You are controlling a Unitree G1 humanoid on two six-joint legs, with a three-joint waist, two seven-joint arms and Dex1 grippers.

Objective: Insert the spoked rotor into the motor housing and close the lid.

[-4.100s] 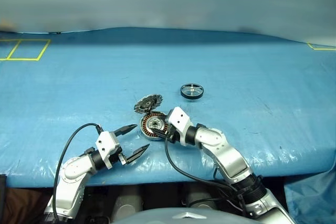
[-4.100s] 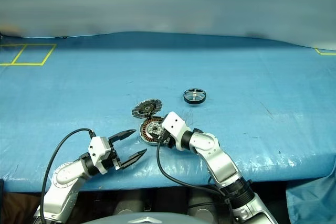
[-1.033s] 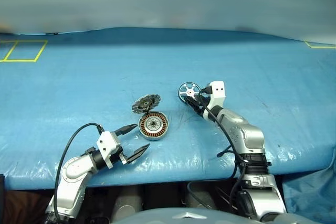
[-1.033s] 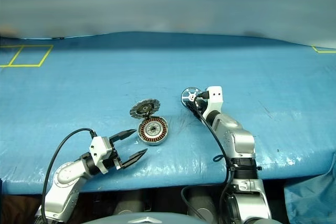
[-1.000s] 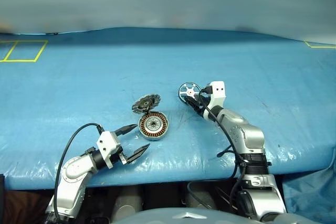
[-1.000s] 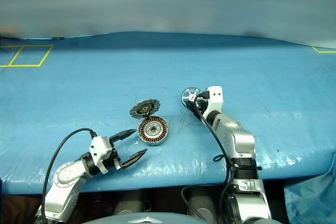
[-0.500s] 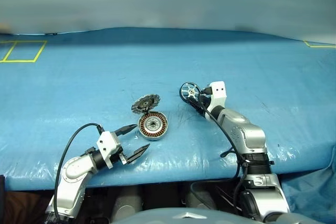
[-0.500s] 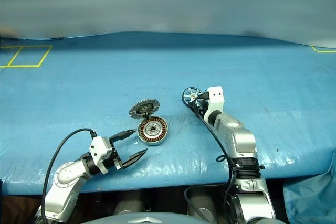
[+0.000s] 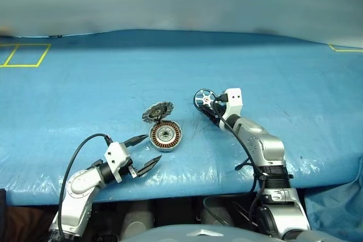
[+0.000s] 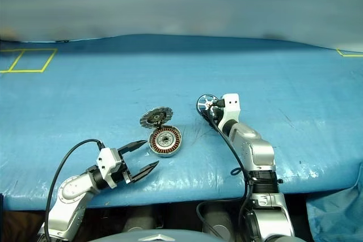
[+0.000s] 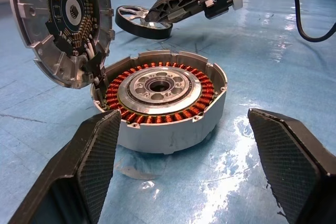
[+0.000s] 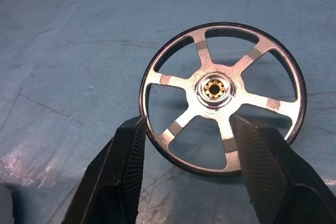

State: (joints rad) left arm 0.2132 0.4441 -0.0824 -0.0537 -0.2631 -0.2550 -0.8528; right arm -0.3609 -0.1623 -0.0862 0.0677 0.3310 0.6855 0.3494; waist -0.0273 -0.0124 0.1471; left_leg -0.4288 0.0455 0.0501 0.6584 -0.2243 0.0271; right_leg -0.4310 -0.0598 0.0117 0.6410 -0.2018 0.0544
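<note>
Crinkled blue tarp (image 9: pixel 85 89), spoked rotor (image 12: pixel 223 95)

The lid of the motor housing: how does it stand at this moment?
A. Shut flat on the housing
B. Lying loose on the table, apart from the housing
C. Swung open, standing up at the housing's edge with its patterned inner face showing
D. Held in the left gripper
C: the lid stands tilted up at the rim of the motor housing, its inner face showing and the copper windings below uncovered.
</note>
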